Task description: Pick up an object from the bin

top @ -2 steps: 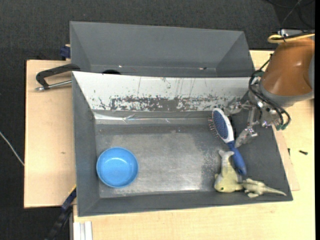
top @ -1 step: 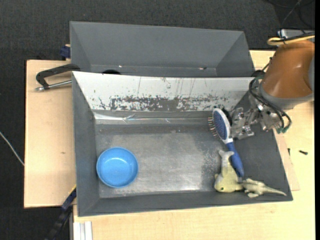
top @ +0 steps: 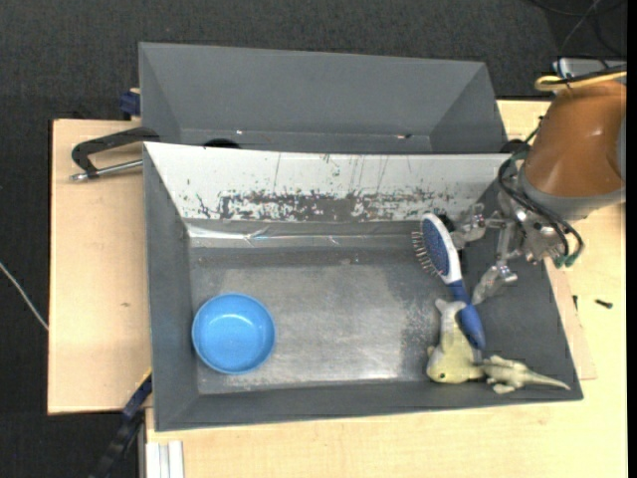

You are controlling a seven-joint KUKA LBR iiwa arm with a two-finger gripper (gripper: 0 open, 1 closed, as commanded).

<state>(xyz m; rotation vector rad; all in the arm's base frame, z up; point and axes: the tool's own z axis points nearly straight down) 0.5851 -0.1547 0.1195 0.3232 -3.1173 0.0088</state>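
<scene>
My gripper (top: 484,255) is at the bin's right wall with its fingers spread open and nothing between them. Just to its left lies a blue and white hair brush (top: 441,251), bristle head towards the back wall and blue handle running towards the front right corner. One fingertip (top: 493,279) is close beside the brush handle; I cannot tell whether it touches. A pale yellow toy lizard (top: 466,364) lies in the front right corner, under the end of the brush handle, with its tail pointing right.
A round blue bowl (top: 233,333) stands upright in the front left part of the bin, far from the gripper. The arm's orange cover hangs over the bin's right rim.
</scene>
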